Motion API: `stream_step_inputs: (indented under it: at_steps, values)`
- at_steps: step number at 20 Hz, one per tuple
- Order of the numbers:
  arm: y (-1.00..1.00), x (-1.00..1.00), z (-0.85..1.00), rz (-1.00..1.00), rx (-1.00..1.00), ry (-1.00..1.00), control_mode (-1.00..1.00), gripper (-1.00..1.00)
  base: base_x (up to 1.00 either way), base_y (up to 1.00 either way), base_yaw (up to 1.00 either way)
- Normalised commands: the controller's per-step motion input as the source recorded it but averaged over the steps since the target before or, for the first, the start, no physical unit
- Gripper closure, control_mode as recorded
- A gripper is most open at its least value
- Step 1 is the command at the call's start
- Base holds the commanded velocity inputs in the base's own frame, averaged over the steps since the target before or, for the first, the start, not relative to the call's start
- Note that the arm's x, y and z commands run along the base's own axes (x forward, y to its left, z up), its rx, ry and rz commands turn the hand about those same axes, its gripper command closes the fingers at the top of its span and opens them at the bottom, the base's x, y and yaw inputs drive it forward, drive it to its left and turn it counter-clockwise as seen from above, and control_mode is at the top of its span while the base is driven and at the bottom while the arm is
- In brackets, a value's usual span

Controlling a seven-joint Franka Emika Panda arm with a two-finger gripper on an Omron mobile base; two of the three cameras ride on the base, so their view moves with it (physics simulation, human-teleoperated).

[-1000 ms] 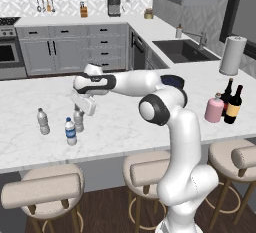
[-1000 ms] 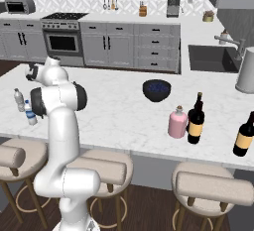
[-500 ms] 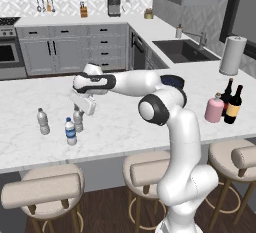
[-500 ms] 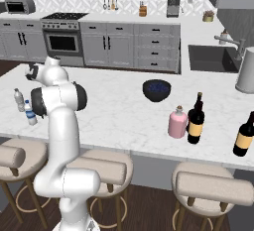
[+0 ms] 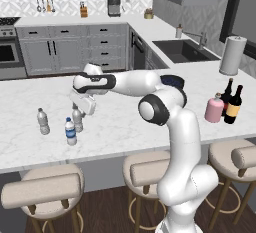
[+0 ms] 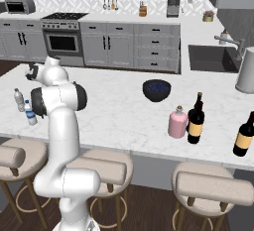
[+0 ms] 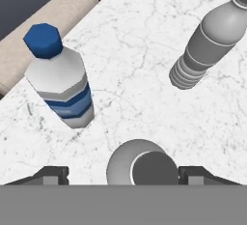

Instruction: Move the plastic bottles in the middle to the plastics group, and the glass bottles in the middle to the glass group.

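The gripper hung with jaws apart directly above the upright clear water bottle, its cap between the fingertips; the blue-labelled bottle stood just beside it at the counter's left end.

A home kitchen: stove, sink, marble island (stools alongside).

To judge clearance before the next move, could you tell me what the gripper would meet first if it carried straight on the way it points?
Probably the clear greyish bottle standing directly beneath the open gripper; its cap sits between the fingertips.
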Motion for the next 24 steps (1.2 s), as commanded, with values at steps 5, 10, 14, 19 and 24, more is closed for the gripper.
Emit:
stream_step_inputs:
  at_steps: [5, 10, 14, 19, 24]
  values:
    - [0.00, 0.00, 0.00, 0.00, 0.00, 0.00, -1.00, -1.00, 0.00, 0.00, 0.00]
    - [0.00, 0.00, 0.07, 0.00, 0.00, 0.00, -1.00, -1.00, 0.00, 0.00, 0.00]
    - [0.00, 0.00, 0.56, 0.00, 0.00, 0.02, -1.00, -1.00, 0.00, 0.00, 0.00]
    - [0.00, 0.00, 0.67, 0.00, 0.00, 0.04, -1.00, -1.00, 0.00, 0.00, 0.00]
    - [-0.07, -0.02, 0.49, -0.09, 0.00, 0.05, -1.00, -1.00, 0.00, 0.00, 0.00]
